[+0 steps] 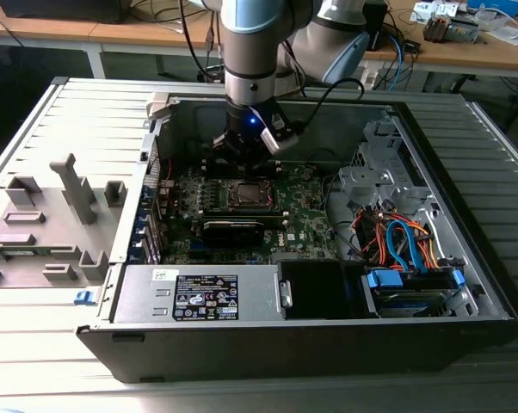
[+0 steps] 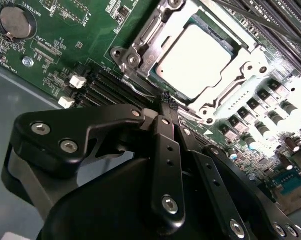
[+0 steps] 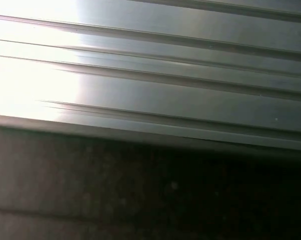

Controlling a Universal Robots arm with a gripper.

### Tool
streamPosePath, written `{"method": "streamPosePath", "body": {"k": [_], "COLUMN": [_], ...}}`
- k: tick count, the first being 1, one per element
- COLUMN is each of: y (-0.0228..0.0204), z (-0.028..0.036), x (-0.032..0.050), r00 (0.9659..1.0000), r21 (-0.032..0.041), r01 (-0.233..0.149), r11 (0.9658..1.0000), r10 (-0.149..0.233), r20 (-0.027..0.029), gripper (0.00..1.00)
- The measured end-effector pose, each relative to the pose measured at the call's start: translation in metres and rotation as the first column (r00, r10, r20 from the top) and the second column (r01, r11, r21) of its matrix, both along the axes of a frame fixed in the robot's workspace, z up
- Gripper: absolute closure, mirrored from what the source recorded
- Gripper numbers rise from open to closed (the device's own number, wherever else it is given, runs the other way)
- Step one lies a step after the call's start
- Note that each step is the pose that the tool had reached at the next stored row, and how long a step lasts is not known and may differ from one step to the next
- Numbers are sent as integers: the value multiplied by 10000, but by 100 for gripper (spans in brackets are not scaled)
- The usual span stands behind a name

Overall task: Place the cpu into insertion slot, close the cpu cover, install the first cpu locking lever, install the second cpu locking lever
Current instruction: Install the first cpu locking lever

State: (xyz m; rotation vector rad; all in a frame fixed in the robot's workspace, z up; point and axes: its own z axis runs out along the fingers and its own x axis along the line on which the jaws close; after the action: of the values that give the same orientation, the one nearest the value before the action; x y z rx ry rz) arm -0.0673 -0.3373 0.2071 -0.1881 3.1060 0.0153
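Observation:
In the second wrist view the cpu (image 2: 196, 61) lies flat in the insertion slot, its bright silver top facing up. The cpu cover (image 2: 140, 50), a silver frame, is down around it and hides the pin field. My gripper (image 2: 165, 101) is shut with nothing between its black fingers (image 2: 166, 150). Its tips sit just off the socket's edge, beside a thin metal lever rod (image 2: 136, 91). In the exterior view the gripper (image 1: 242, 153) hangs inside the open computer case, just behind the socket (image 1: 246, 194) on the green motherboard.
A power supply box (image 1: 199, 297) lies along the case's front wall. A drive cage with orange and blue cables (image 1: 405, 245) is on the exterior view's right, and a grey fixture tray (image 1: 44, 224) on its left. A coin battery (image 2: 14, 21) sits on the board. Ribbed grey metal (image 3: 165, 75) shows in the first wrist view.

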Motion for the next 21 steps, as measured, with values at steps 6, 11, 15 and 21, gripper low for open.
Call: {"method": "streamPosePath", "body": {"k": [6,11,15,21], "y": [2,2,4,34], "z": [-26,-36,-47,-58], "x": [34,48,102,170], "r00": [10000,10000,10000,9999], "r21": [-74,-130,-139,-142], "r01": [-24,-33,-45,-107], "r11": [10000,9999,9999,9998], "r10": [24,33,46,107], "r20": [0,-2,0,-1], "gripper": [89,89,89,89]}}
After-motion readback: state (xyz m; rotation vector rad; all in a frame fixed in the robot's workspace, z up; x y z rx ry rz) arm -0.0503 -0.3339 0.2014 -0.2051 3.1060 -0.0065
